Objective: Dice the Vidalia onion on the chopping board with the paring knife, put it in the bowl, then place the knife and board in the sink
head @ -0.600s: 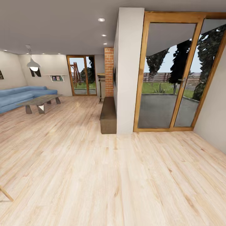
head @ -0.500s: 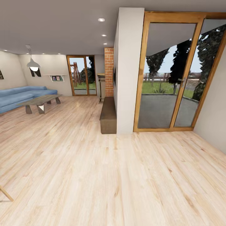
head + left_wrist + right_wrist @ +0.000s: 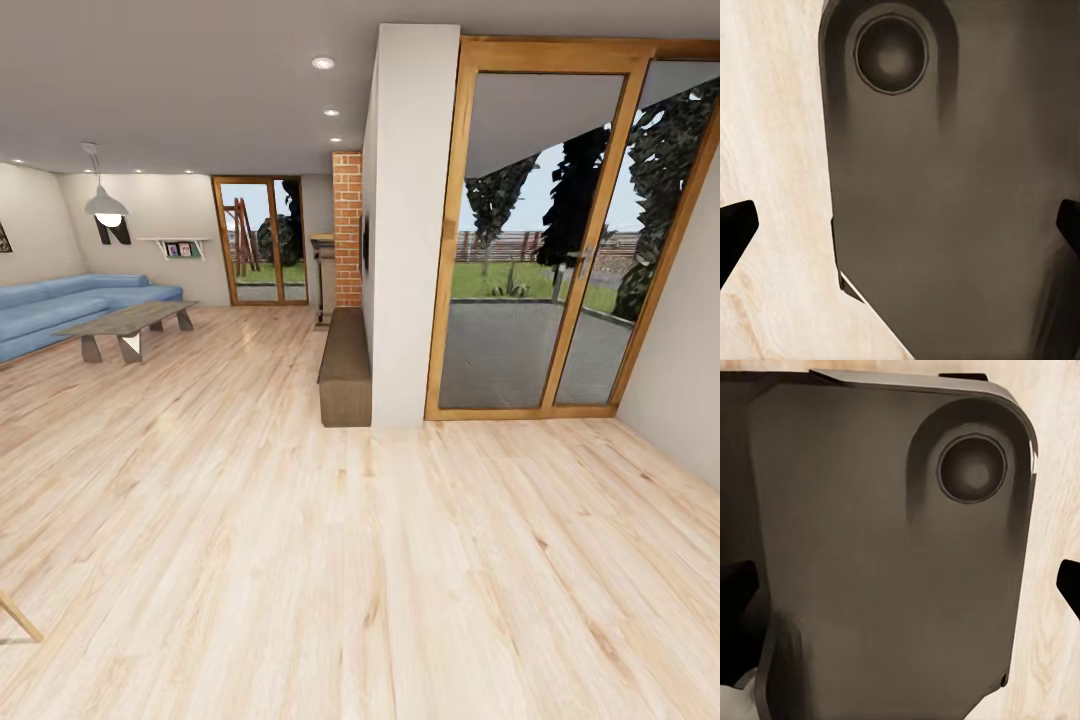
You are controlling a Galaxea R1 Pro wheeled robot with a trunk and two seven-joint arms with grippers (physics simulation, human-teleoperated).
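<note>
Pale wooden plank floor (image 3: 300, 560) is spread across the whole lower half of the head view, running back toward the far wall. A white partition wall (image 3: 410, 220) is seen upper centre, with a large wood-framed glass door (image 3: 560, 240) at the upper right, through which grass, trees and a fence are visible. A brown bench (image 3: 346, 365) is set against the foot of the partition, on its left side. A blue sofa (image 3: 70, 305) is placed at the left edge, with a low coffee table (image 3: 128, 322) just in front of it. A brick column (image 3: 347, 228) and a second glass door (image 3: 258, 240) are seen further back, near the centre. A pendant lamp (image 3: 105, 205) is hung at the upper left.

No item of the task, onion, sink, board, knife or bowl, can be located in these frames.

In the left wrist view the left gripper (image 3: 900, 225) is shown with its dark fingertips at opposite edges of the frame, so the jaws are spread wide and hold nothing; a dark grey robot body panel (image 3: 945, 195) lies beyond them. In the right wrist view the right gripper (image 3: 900, 585) is likewise spread wide and empty.
</note>
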